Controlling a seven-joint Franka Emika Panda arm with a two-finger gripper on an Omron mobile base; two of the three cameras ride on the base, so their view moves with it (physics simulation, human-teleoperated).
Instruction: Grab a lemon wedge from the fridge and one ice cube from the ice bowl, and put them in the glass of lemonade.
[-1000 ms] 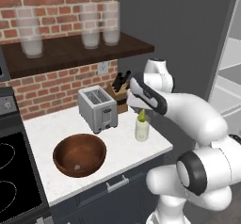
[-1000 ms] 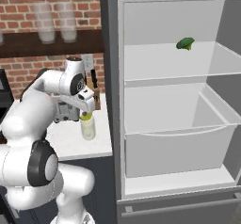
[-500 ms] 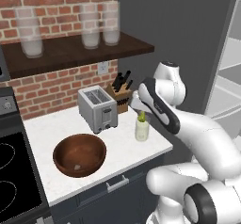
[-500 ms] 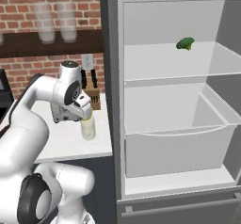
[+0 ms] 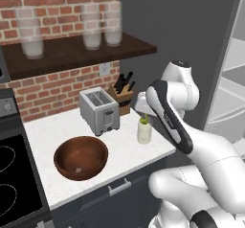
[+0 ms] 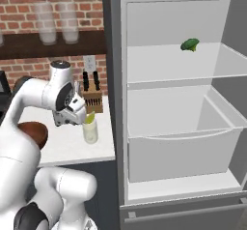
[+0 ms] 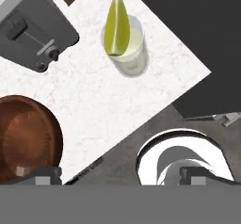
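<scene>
Lemon wedge (image 7: pixel 117 25) is seen standing point-up in the glass (image 7: pixel 128 49), its upper part above the rim; in the right base view it shows as a yellow-green tip at the glass mouth. Nothing is held by the tool (image 7: pixel 120 177): the jaws are spread wide, fingertips well apart at the 6 o'clock edge of the hand view.

Change over the last second: the arm has been moved a little away from the glass. A second ago the hand hung right over the glass mouth; now it is drawn back a little, the glass left free-standing on the counter (image 5: pixel 52 131). The wedge was already in the glass a second ago and has settled a little lower. Judged: the lemon half of the task is done.

Ice cube (image 7: pixel 20 171) is seen as a small pale block in the bowl (image 7: pixel 28 124), at about 8 o'clock from the glass in the hand view. In the left base view the bowl sits at 8 o'clock from the glass, with the toaster (image 5: pixel 99 109) at 10 o'clock and the knife block (image 5: pixel 122 97) just behind.

Remaining, as judged: the cube is to be fetched and dropped in. The cube is tiny and lies low in the bowl, so a deep, well-centred reach will be needed. Fridge door stands open; a green item (image 6: pixel 189 45) lies on the top shelf.
</scene>
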